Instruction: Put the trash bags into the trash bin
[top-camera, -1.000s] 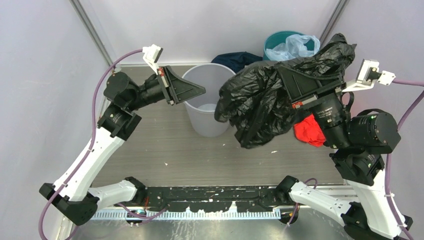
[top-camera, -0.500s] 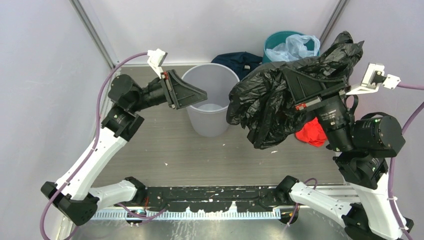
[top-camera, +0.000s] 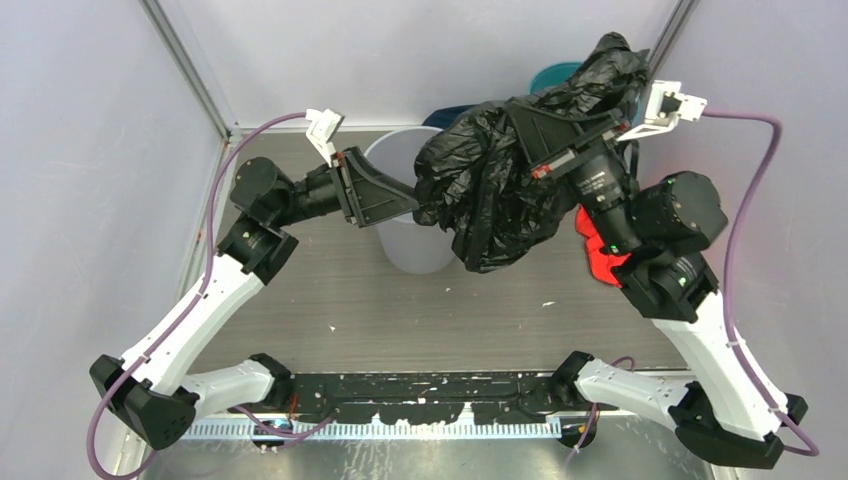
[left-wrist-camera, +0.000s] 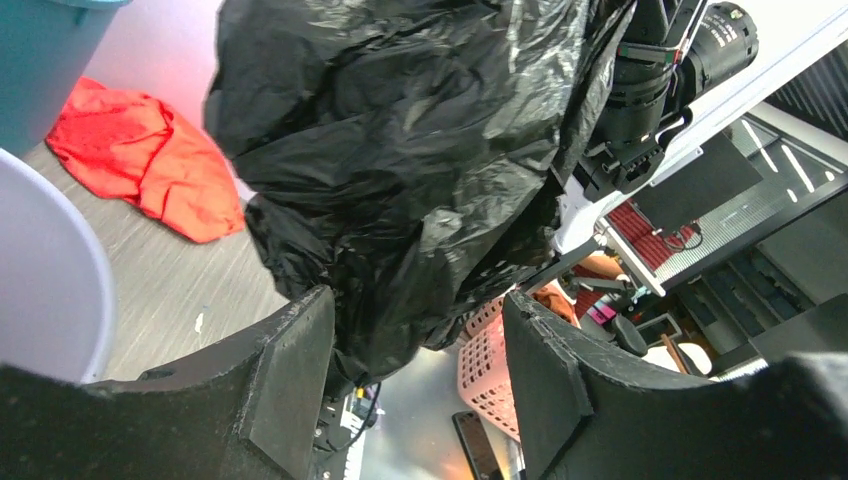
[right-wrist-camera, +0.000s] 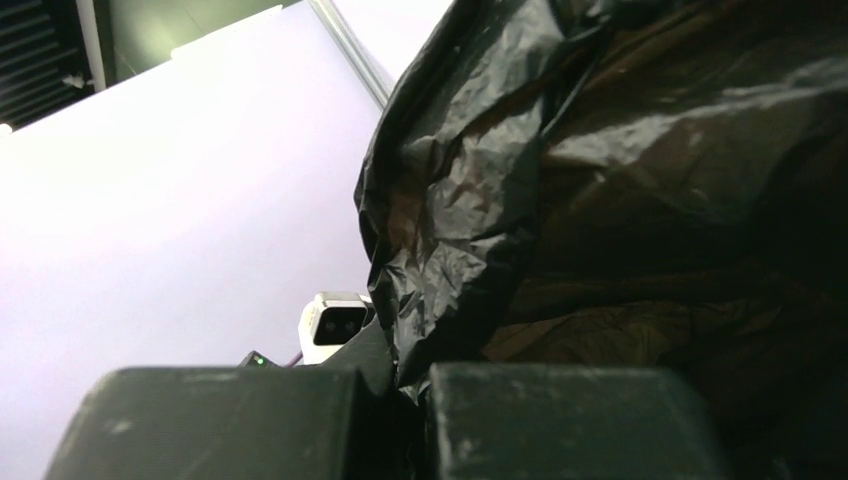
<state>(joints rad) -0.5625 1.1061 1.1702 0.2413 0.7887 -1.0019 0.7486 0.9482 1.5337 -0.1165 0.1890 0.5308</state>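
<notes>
Top external view has the bag (top-camera: 490, 190) lifted clear of the bench (top-camera: 400, 310). It is bunched into a glossy black mass around the right pincer (right-wrist-camera: 410, 405). That pincer is pressed together on a fold of it. In the right wrist view its two fingers sit almost touching, with crinkled plastic pinched in the narrow gap, and the rest of the bag billows above and to the right.

From above, the bag hangs over the right side of the grey bin (top-camera: 412, 255) and covers that part of its rim. Its lowest folds droop just to the right of the bin's wall. None of it can be seen inside the bin.

The left arm reaches in from the left, with the left pincer (left-wrist-camera: 418, 305) held over the grey bin's mouth and its tips at the bag's left edge. In the left wrist view its fingers (left-wrist-camera: 290, 380) are spread wide, and the lower part of the bag shows in the gap between them. Whether the plastic touches either finger cannot be told.

The grey bin stands upright near the back of the bench. A red cloth (top-camera: 597, 258) lies on the bench to its right, partly under the right arm. A teal bin (top-camera: 550, 75) stands in the back right corner, mostly hidden behind the bag.
</notes>
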